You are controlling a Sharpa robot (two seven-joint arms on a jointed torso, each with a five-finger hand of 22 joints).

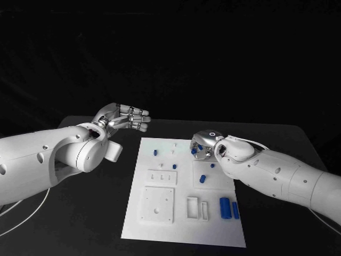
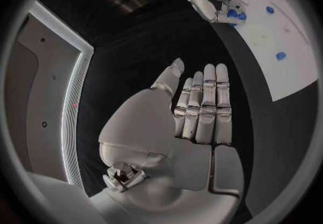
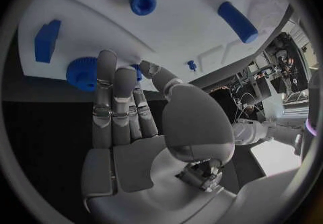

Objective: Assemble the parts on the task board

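Your right hand [image 3: 128,121] is empty, fingers just reaching the gear [image 3: 83,73]; pinch it squarely before lifting. Left hand [image 1: 128,118] hangs empty too.

Two glossy white arms with rounded shells and small dark screw holes end in silver, metal-segmented hands: the left hand [image 1: 124,118] and the right hand [image 1: 203,147]. A thin white cable [image 1: 21,216] loops beneath the left arm's shell.
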